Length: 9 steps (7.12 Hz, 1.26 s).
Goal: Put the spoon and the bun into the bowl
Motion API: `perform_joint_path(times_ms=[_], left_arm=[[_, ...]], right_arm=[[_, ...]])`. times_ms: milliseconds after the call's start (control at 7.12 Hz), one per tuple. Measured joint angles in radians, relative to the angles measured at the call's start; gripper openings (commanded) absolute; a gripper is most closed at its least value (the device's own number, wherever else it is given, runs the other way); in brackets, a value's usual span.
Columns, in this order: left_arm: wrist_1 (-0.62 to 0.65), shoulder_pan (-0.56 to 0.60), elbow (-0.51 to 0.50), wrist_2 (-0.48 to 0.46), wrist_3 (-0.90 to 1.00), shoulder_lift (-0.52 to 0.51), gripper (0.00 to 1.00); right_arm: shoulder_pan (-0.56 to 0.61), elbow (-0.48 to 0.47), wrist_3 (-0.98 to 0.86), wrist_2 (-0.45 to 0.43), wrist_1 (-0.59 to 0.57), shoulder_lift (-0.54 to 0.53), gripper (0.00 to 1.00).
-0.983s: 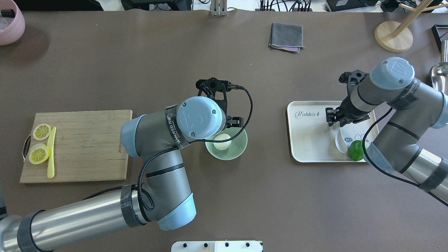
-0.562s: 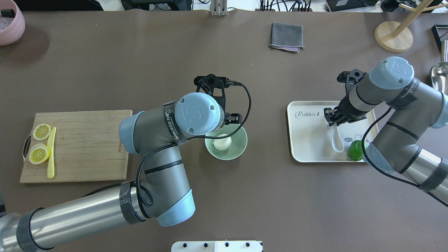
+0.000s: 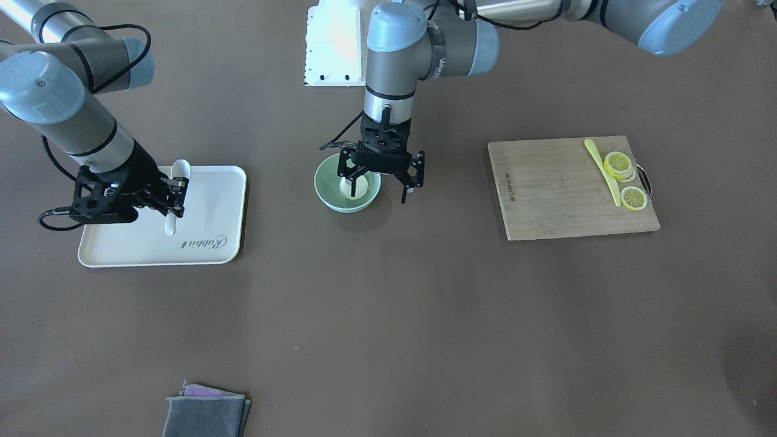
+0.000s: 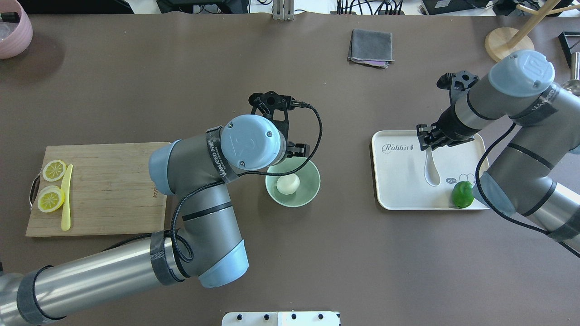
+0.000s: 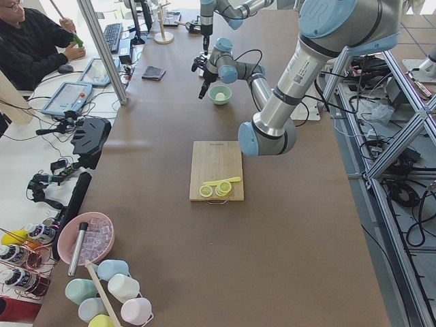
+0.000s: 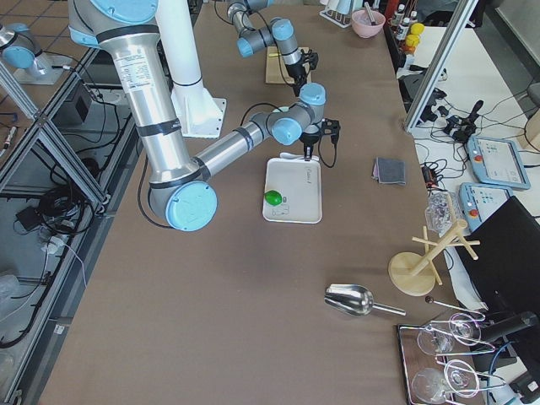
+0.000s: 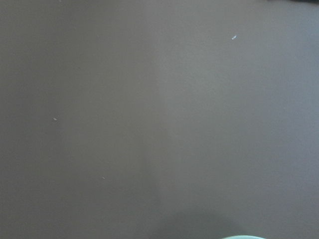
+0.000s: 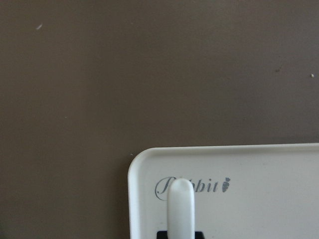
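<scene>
The pale green bowl [image 4: 304, 195] stands mid-table with the white bun [image 4: 288, 184] lying inside it. My left gripper [image 3: 379, 182] hangs just above the bowl's far rim, jaws spread wide and empty. The bowl's rim just shows at the bottom of the left wrist view [image 7: 244, 237]. My right gripper [image 4: 426, 141] is shut on the handle of the white spoon [image 4: 431, 171] and holds it slightly above the cream tray [image 4: 398, 190], scoop pointing toward me. The handle tip shows in the right wrist view [image 8: 180, 209].
A green lime [image 4: 462, 194] lies at the tray's near right corner. A cutting board [image 4: 113, 190] with lemon slices and a yellow knife lies at the left. A grey cloth [image 4: 370, 47], a pink bowl [image 4: 11, 27] and a wooden stand [image 4: 509, 45] sit along the far edge.
My right gripper has moved toward the tray's far left with the spoon in it, lifting it. My left gripper has drifted slightly up and away from the bowl; the bun stays inside.
</scene>
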State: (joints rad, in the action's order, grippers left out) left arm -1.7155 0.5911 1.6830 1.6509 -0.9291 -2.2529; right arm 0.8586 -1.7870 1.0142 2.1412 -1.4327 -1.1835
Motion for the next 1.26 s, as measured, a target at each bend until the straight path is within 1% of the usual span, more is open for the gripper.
perform_joint_path(times_ms=[140, 421, 562, 843, 983, 1124, 1264], left_arm=[[-0.041, 0.092, 0.027, 0.072, 0.116, 0.08, 0.98], [-0.106, 0.289, 0.035, 0.2, 0.343, 0.209, 0.98], [-0.114, 0.378, 0.026, 0.246, 0.434, 0.246, 0.98], [-0.12, 0.485, -0.003, 0.303, 0.524, 0.268, 0.98], [-0.122, 0.513, -0.012, 0.314, 0.548, 0.27, 0.98], [-0.123, 0.53, -0.018, 0.317, 0.556, 0.272, 0.98], [-0.124, 0.538, -0.021, 0.317, 0.555, 0.272, 0.98]], right_arm=[[-0.019, 0.023, 0.031, -0.015, -0.012, 0.064, 0.0], [-0.107, 0.088, 0.126, -0.105, -0.018, 0.19, 0.0], [-0.156, 0.118, 0.167, -0.145, -0.018, 0.244, 0.0], [-0.242, 0.149, 0.223, -0.2, -0.016, 0.308, 0.0], [-0.272, 0.153, 0.235, -0.218, -0.014, 0.32, 0.12], [-0.29, 0.155, 0.243, -0.229, -0.014, 0.329, 0.99], [-0.3, 0.159, 0.245, -0.233, -0.012, 0.333, 1.0]])
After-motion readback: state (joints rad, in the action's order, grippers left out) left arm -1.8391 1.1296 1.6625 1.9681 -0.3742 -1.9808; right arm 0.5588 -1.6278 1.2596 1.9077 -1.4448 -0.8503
